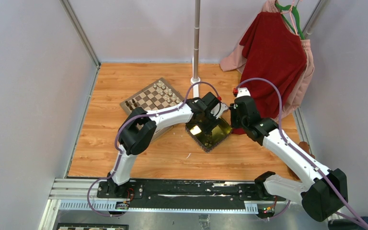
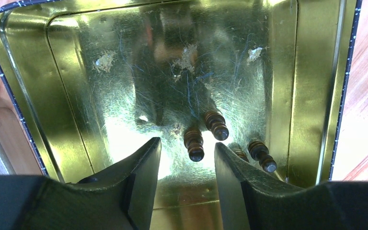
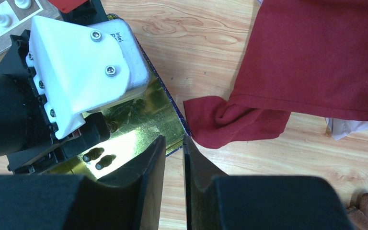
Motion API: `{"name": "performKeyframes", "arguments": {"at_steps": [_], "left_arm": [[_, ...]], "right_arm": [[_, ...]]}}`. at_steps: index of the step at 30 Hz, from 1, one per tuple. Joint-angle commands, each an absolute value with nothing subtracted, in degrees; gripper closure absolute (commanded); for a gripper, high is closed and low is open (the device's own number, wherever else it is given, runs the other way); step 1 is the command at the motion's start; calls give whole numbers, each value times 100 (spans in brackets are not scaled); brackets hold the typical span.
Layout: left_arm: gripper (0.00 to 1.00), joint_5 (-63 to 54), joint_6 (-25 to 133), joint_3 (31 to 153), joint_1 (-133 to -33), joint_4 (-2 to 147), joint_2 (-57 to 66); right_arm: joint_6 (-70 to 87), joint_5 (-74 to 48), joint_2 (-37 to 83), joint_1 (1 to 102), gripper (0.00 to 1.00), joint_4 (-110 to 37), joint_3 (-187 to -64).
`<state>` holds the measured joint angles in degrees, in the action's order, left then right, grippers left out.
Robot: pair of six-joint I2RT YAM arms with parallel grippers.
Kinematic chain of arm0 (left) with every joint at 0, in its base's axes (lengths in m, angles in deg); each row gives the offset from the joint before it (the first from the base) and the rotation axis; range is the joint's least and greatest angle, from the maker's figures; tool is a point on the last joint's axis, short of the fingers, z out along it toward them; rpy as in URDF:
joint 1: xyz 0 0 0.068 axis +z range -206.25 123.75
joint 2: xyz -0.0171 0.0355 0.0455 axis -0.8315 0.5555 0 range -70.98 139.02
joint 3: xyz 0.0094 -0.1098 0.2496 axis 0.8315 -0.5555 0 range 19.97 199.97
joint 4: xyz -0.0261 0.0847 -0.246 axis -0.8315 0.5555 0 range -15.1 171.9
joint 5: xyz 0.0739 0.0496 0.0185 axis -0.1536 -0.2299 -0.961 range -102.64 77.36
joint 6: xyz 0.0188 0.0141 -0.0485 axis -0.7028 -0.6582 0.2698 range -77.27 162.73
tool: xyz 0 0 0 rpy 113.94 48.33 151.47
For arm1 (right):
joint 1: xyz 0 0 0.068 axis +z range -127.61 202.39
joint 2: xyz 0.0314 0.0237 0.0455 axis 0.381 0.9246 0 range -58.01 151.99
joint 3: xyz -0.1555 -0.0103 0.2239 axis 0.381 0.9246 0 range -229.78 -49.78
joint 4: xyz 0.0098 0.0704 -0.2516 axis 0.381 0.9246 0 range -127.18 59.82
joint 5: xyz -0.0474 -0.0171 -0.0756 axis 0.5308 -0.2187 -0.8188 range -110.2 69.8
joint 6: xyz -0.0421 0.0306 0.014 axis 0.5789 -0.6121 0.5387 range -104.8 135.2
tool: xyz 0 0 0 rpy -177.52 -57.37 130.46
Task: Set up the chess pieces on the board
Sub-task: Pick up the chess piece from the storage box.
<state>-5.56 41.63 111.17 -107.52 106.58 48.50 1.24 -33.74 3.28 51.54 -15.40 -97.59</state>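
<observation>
The overhead view sets the chessboard, turned cornerwise, toward the far edge of the wooden worktop, left of the middle. Cream-white pieces stand along its far-right side and dark ones near its left corner. The shiny yellow tray lies about mid-worktop with both arms meeting over it, though from above its contents are too small to read. The left wrist camera fills that in: the left gripper hangs inside the tray with its jaws well apart, and a dark brown piece lies on its side in line with the gap. Another lies just beyond it, and two more lie near the tray's right wall. The right wrist camera shows the right gripper above the tray's right rim, its fingers drawn almost together with only a narrow slit and gripping nothing. It also shows a red garment spilling onto the wood beside the tray.
</observation>
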Motion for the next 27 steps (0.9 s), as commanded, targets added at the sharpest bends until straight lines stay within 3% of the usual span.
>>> {"name": "performKeyframes", "arguments": {"at_steps": [1,15,27], "left_arm": [[51,-531,4141,11219,-10811,10611,4959],[64,-467,4232,11237,-10819,10614,5063],[86,-515,4247,11262,-10828,10628,5067]], "right_arm": [[192,-3435,316,5061,76,-1630,-9689],[237,-3392,182,4992,76,-1626,-9588],[302,-3322,61,4964,76,-1618,-9530]]}}
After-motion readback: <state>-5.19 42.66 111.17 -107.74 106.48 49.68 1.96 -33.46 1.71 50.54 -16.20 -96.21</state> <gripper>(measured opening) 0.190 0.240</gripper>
